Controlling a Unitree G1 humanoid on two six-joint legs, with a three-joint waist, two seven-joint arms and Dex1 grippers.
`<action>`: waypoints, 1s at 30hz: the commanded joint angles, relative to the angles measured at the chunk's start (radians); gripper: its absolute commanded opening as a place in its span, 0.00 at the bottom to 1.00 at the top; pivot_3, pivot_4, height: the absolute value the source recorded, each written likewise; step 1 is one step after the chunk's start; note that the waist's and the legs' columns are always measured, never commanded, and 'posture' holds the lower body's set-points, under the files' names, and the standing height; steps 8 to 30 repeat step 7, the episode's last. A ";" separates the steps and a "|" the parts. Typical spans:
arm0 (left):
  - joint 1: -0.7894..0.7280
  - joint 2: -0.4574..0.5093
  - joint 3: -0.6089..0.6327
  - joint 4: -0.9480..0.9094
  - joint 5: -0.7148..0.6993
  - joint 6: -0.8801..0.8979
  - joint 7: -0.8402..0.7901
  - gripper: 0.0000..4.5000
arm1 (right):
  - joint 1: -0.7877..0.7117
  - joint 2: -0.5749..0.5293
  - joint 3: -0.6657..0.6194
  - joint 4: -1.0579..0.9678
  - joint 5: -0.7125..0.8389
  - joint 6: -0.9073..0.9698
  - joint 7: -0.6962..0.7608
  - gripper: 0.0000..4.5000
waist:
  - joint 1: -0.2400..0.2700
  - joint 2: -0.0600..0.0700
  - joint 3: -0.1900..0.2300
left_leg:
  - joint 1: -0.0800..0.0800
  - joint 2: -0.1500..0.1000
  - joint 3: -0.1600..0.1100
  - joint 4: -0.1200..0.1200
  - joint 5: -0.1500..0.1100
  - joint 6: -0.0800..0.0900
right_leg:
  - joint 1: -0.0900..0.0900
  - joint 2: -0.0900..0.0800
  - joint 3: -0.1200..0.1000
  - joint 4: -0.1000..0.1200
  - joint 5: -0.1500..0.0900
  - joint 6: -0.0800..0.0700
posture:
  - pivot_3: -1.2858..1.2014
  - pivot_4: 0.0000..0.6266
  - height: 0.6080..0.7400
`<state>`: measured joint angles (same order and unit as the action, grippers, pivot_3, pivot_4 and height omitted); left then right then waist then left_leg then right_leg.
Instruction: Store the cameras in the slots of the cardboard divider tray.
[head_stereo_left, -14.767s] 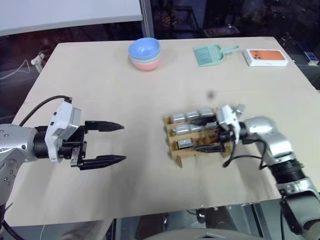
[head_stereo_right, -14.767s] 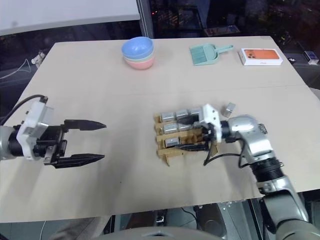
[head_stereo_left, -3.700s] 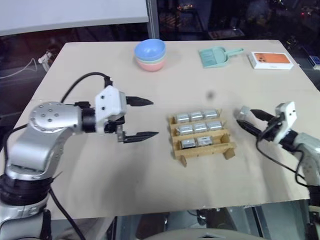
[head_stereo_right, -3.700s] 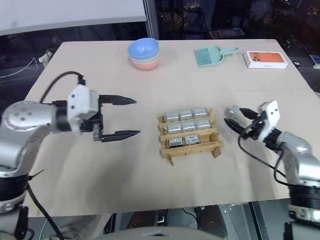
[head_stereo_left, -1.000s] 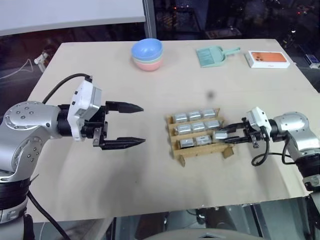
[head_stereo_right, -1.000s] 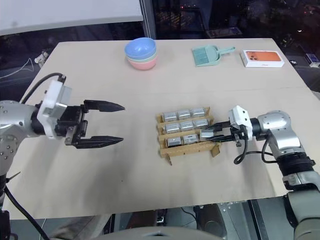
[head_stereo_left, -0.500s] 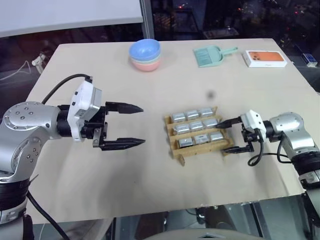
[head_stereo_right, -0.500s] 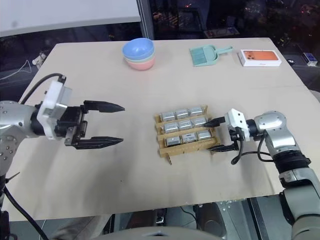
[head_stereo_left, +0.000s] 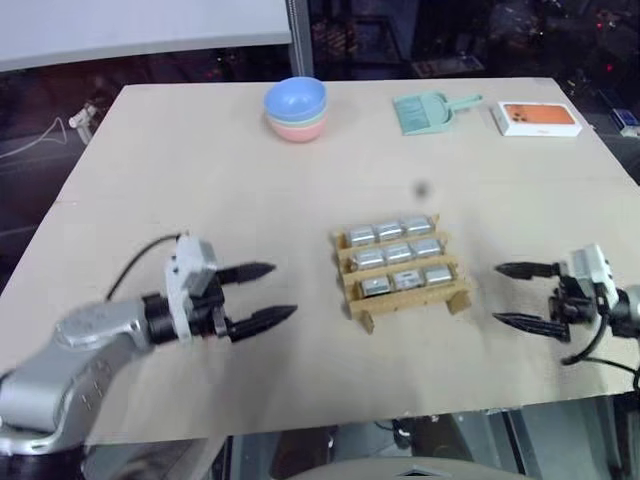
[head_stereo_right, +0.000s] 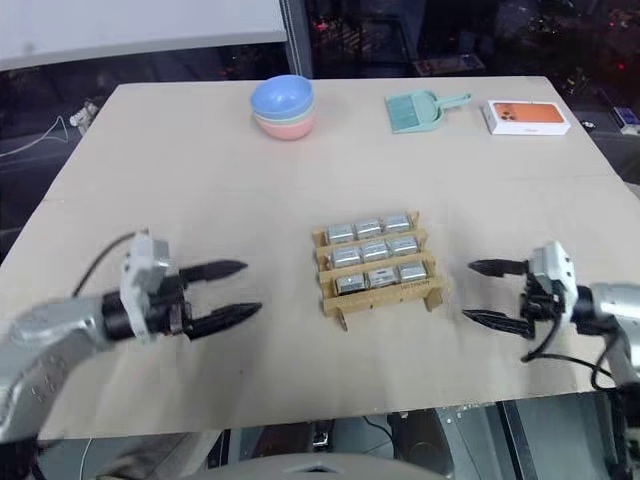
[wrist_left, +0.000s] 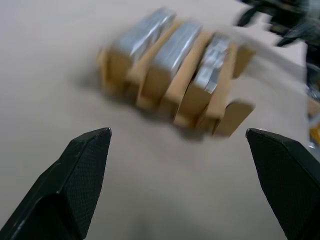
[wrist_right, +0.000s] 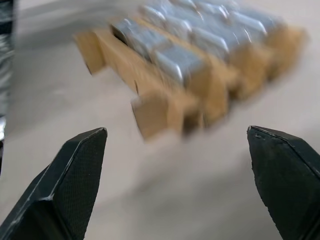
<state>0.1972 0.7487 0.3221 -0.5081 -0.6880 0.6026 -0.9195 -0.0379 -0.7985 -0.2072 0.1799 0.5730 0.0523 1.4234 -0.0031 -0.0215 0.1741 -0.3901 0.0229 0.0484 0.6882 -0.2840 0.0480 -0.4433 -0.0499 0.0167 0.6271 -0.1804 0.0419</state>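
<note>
The brown cardboard divider tray (head_stereo_left: 455, 297) sits mid-table, with several silver-grey cameras (head_stereo_left: 398, 254) standing in its three rows of slots. My left gripper (head_stereo_left: 282, 291) hovers low over the table to the tray's left, open and empty, pointing at the tray. My right gripper (head_stereo_left: 497, 294) is a short way to the tray's right, open and empty, also pointing at it. The left wrist view looks between that gripper's black fingers (wrist_left: 75, 180) at the tray (wrist_left: 162, 82). The right wrist view shows the tray (wrist_right: 155, 107) and the cameras (wrist_right: 180, 60) from the other side.
Along the table's far edge stand stacked blue, green and pink bowls (head_stereo_left: 296, 108), a teal dustpan (head_stereo_left: 425, 110) and a white-and-orange phone box (head_stereo_left: 538, 118). A small dark spot (head_stereo_left: 420, 190) marks the table behind the tray. My right gripper is close to the table's right front edge.
My right gripper let go of a camera into the tray's front right slot, opened, and drew back to the right. My left arm sank lower toward the table.
</note>
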 joint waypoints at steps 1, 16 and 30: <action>0.084 -0.048 -0.031 -0.001 0.127 -0.140 0.041 1.00 | 0.031 -0.011 -0.057 -0.011 0.019 0.035 -0.027 0.99 | -0.004 0.000 0.000 | 0.006 0.000 0.001 0.000 0.000 0.000 | 0.005 0.000 0.001 0.000 -0.001 0.002 | 0.52 0.24 1.00; 0.101 -0.076 -0.059 0.037 0.189 -0.212 0.054 1.00 | -0.009 -0.012 -0.058 0.037 -0.007 0.035 -0.027 0.99 | -0.007 0.000 0.000 | 0.013 0.002 0.000 0.000 0.000 0.000 | 0.012 0.000 0.000 0.000 -0.003 0.003 | 0.52 0.24 1.00; 0.101 -0.076 -0.059 0.037 0.189 -0.212 0.054 1.00 | -0.009 -0.012 -0.058 0.037 -0.007 0.035 -0.027 0.99 | -0.007 0.000 0.000 | 0.013 0.002 0.000 0.000 0.000 0.000 | 0.012 0.000 0.000 0.000 -0.003 0.003 | 0.52 0.24 1.00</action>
